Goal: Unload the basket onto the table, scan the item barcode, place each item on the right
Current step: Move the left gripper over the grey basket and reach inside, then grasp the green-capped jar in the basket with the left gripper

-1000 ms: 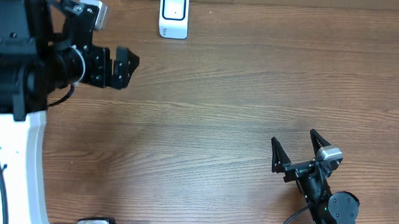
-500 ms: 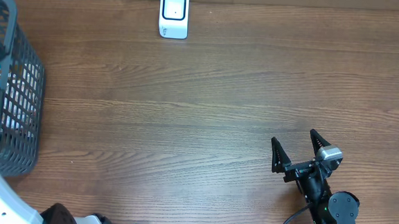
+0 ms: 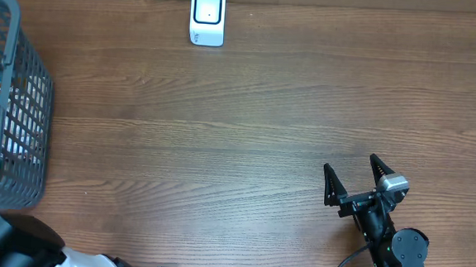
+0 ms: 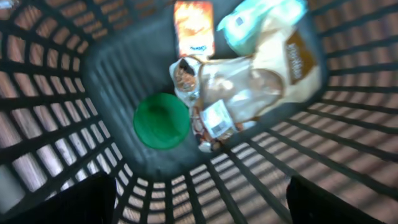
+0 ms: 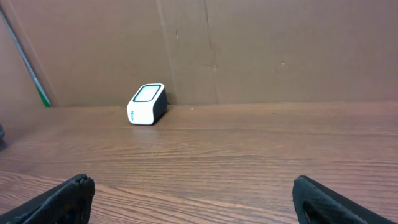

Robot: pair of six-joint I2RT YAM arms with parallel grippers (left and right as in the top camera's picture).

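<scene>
Basket (image 3: 28,121): grey plastic mesh at the table's far left edge. It serves as the stock bin, so every item to be scanned lies inside it, and none has been lifted out.
Left gripper (image 4: 199,208): poised over the basket mouth, looking straight down. Its fingers are spread wide with nothing between them, judged ready to reach for one item.
Goods: green disc (image 4: 161,120) on the basket floor, clear bag (image 4: 249,81) touching its right side, orange packet (image 4: 194,28) beyond both, and pale blue pouch (image 4: 261,14) at the bag's far end. The view is blurred, and whether the bag's white label carries the barcode cannot be told.
Scanner (image 3: 207,17): small white unit upright at the table's far edge, well apart from the basket, with clear space in front for presenting an item.
Right gripper (image 3: 350,165): parked low at the near right, fingers released and empty, facing the scanner.
Surface: wood-grain table (image 3: 239,109), bare between scanner and arms.
Room: brown cardboard wall (image 5: 280,43) directly behind the scanner.
</scene>
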